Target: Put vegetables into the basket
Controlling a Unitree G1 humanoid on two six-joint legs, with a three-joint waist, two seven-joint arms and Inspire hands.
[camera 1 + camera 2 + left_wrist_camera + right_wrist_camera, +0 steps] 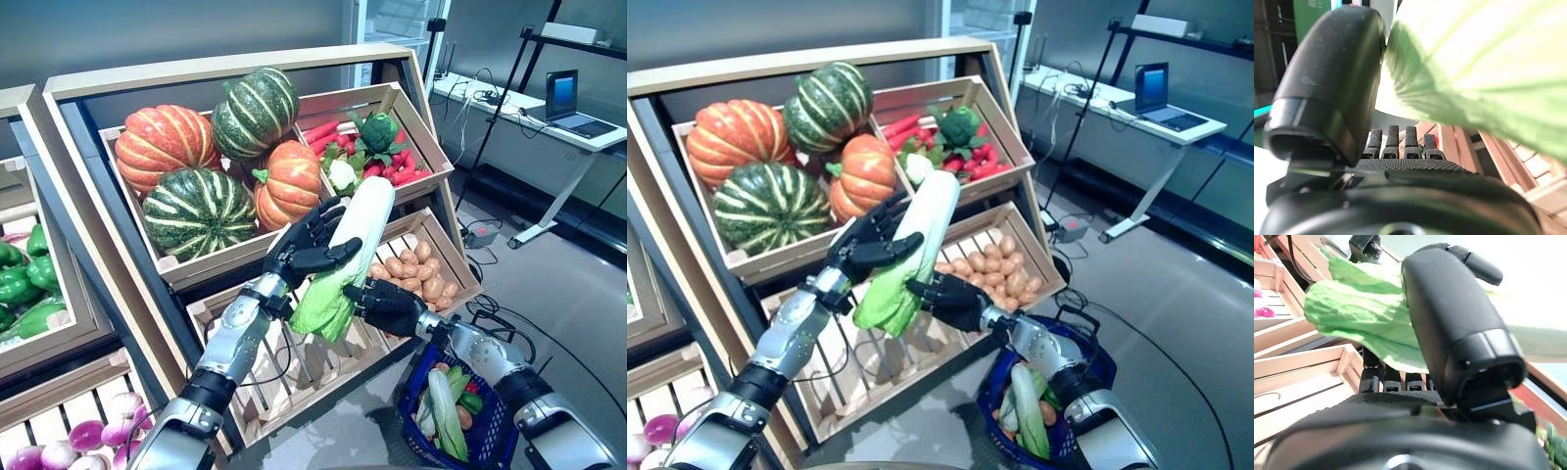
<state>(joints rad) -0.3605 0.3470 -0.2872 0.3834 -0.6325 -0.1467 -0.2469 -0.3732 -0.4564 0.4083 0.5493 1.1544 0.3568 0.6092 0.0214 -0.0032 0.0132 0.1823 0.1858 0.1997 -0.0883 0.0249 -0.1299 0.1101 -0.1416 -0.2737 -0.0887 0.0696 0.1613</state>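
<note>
Silver-grey jointed arms, black cuffs; each robot hand matte black, ribbed fingertips.

Pumpkins crated above potatoes; basket right, before the shelves.

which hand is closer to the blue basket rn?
Right. The right hand grips the cabbage low, just above the blue basket; the left hand touches it higher, nearer the pumpkins.

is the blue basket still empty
No, the blue basket on the floor already holds vegetables, among them a pale green cabbage like the one the right hand is gripping above it.
</note>
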